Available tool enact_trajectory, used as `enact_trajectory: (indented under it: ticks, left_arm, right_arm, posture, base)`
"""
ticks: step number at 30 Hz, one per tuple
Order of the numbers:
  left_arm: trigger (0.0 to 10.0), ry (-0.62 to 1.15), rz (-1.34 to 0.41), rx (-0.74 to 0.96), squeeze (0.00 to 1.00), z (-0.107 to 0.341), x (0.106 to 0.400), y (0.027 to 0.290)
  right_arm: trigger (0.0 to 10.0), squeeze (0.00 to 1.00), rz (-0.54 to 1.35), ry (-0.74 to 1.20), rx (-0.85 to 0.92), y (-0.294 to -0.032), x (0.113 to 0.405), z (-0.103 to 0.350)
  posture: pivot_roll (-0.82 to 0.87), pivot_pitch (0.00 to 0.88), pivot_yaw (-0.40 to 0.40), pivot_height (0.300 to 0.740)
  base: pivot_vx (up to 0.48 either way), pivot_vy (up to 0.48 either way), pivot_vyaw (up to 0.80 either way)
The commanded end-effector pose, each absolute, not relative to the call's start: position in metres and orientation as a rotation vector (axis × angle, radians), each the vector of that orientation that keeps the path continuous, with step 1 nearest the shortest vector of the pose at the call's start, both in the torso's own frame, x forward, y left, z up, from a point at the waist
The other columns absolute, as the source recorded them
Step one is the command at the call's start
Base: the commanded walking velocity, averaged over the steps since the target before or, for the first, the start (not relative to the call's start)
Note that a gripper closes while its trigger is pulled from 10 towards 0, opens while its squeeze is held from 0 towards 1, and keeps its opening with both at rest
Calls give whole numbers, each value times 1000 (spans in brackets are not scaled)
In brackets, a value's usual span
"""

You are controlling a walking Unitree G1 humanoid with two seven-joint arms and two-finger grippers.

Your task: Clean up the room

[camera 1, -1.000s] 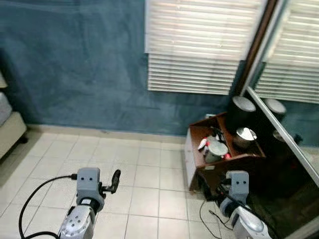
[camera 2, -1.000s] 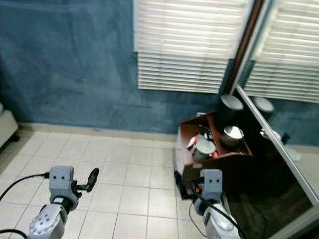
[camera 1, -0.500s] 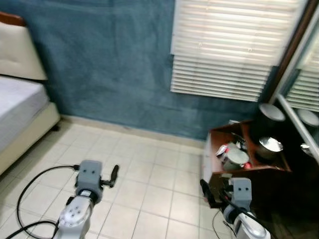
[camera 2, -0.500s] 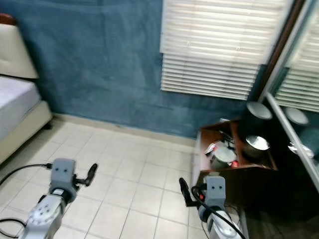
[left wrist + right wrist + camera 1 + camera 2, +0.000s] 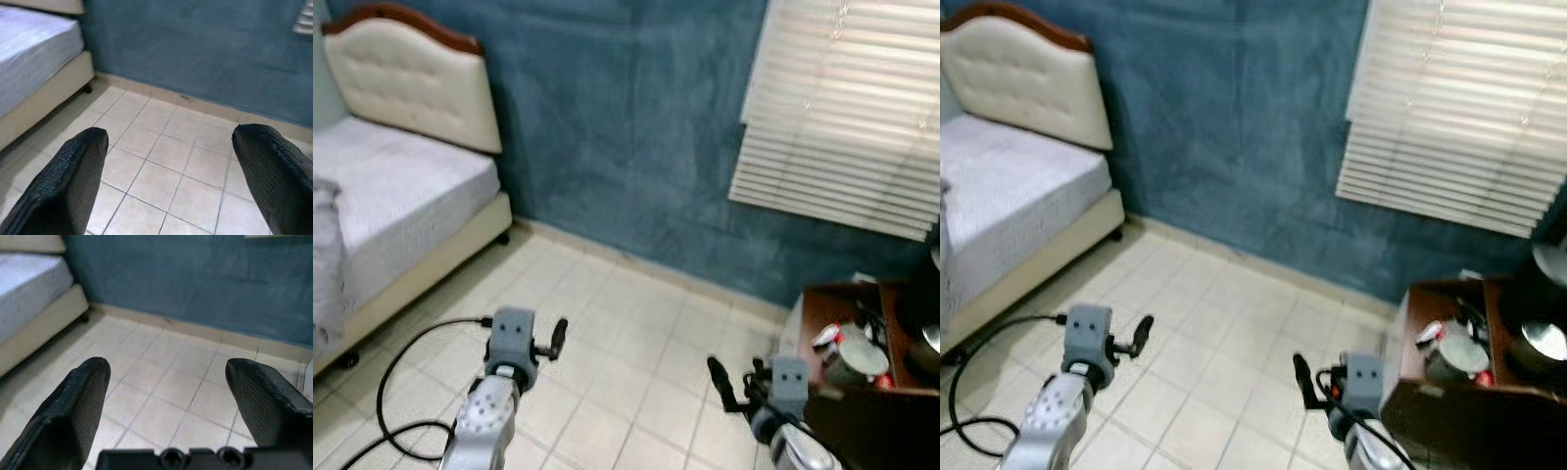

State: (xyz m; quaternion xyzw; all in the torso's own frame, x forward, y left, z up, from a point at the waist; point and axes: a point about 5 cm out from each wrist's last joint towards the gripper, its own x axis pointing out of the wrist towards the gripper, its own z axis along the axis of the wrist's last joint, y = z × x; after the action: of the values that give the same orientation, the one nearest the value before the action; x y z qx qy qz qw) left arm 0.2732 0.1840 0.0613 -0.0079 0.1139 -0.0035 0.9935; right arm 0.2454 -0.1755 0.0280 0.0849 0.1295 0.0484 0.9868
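Over the tiled floor (image 5: 626, 333), the left pincer (image 5: 171, 181) and right pincer (image 5: 168, 406) both gape wide, grasping nothing. Cups on the brown shelf (image 5: 837, 313) look light, hard; grab their sides.

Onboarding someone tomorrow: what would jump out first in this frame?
The bed with its cream padded headboard on the robot's left, against the blue wall. On the right, a dark wooden stand cluttered with small items beneath the white blinds. Low in front, the left pincer and right pincer hang open over the tiled floor, holding nothing.
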Motion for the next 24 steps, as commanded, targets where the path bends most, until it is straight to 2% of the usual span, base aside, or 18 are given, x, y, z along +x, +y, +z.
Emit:
enact_trajectory:
  ticks: [1,5,15,24]
  left_arm:
    - [10000,248,24,-66,0,57,271,185]
    - [10000,255,53,-77,0,56,270,189]
    - [10000,232,12,27,0,60,272,183]
    - [10000,155,0,-38,0,72,277,180]
  right_arm:
    - [10000,0,42,206,169,-188,247,38]
    - [10000,0,37,189,161,-189,252,44]
    - [10000,0,136,196,181,-176,264,46]
    - [10000,0,168,230,194,-177,265,36]
  posture:
    - [14,0,-32,740]
    - [31,0,-42,740]
    - [64,0,-62,740]
    - [78,0,-69,740]
  base:
    - [480,0,606]
    - [480,0,572]
    - [479,0,565]
    - [0,0,532]
